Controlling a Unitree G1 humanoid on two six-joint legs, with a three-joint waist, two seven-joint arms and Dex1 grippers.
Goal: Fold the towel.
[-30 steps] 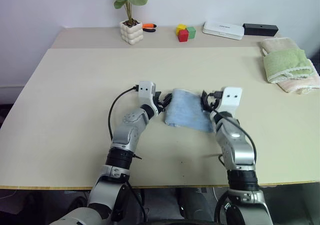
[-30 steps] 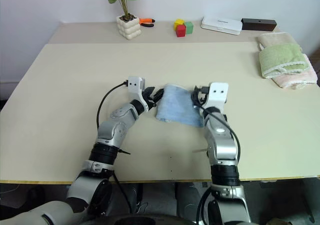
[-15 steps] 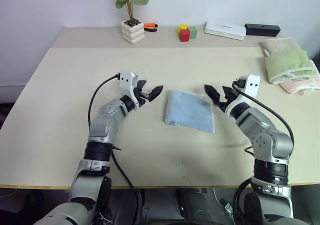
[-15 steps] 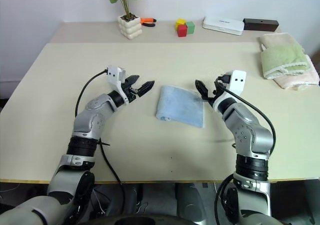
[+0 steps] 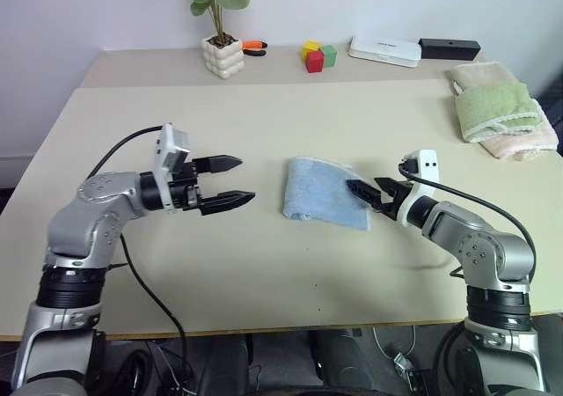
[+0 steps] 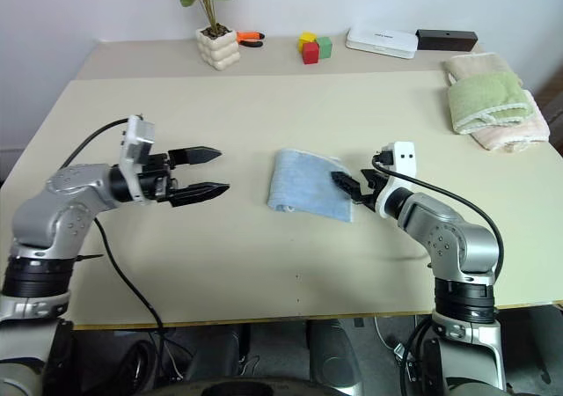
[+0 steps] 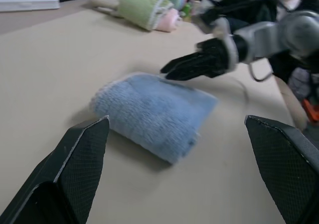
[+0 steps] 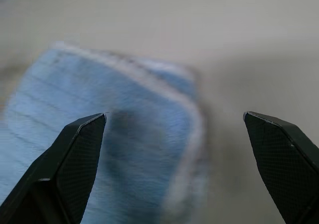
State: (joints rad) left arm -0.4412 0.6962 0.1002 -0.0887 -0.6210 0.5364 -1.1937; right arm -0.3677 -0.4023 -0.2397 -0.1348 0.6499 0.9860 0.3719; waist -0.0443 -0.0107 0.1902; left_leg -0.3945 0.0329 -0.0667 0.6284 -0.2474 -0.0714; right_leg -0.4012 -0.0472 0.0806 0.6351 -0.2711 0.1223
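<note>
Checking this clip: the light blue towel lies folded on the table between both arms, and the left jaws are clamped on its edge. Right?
Not quite. The towel does lie folded on the table between the arms, but the left gripper stands open, well clear of it, as the left eye view shows.

Silver arms, black cables, black pointed fingers (image 5: 227,162), white wrist housings.

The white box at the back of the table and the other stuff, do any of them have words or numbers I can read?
White box: a faint dark mark on its top, too small to read.
Black box: no readable text.
Towel: no words visible.
Nothing else here carries readable text.
</note>
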